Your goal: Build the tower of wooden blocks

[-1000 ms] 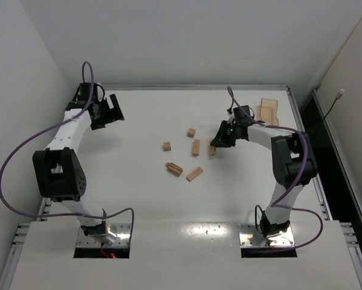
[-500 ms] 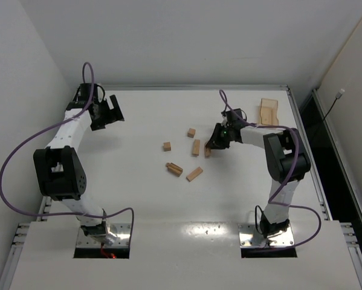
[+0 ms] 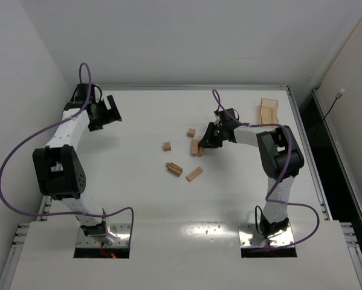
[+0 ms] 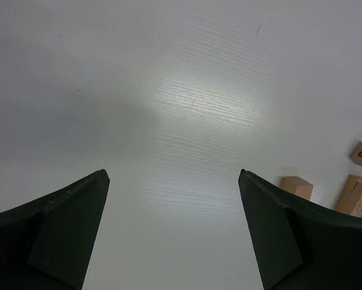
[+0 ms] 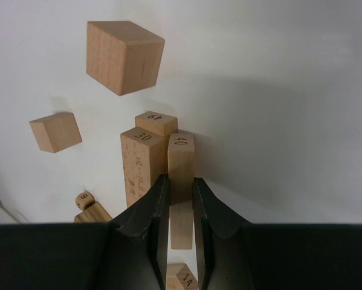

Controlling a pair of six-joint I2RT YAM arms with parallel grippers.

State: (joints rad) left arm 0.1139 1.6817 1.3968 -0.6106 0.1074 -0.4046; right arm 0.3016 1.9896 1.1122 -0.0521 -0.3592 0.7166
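Several light-tan wooden blocks lie loose at the table's middle; no stack shows. My right gripper [image 3: 203, 146] is shut on a thin bar marked 40 [image 5: 181, 181], right beside a longer bar marked 30 [image 5: 136, 166] [image 3: 195, 147]. A small block marked 49 [image 5: 156, 122] sits just beyond them. Two cubes [image 3: 191, 132] [image 3: 167, 146], a slanted bar [image 3: 194, 174] and a small block cluster [image 3: 174, 168] lie around. My left gripper [image 3: 111, 109] is open and empty at the far left, well away from the blocks.
A flat light-wood tray [image 3: 268, 111] lies at the far right corner. The raised table rim [image 3: 193, 87] runs along the back. In the left wrist view a few blocks [image 4: 297, 186] show at the right edge.
My right gripper has moved left with the thin bar, from right of the block group to beside the long bar. The left arm has barely moved.
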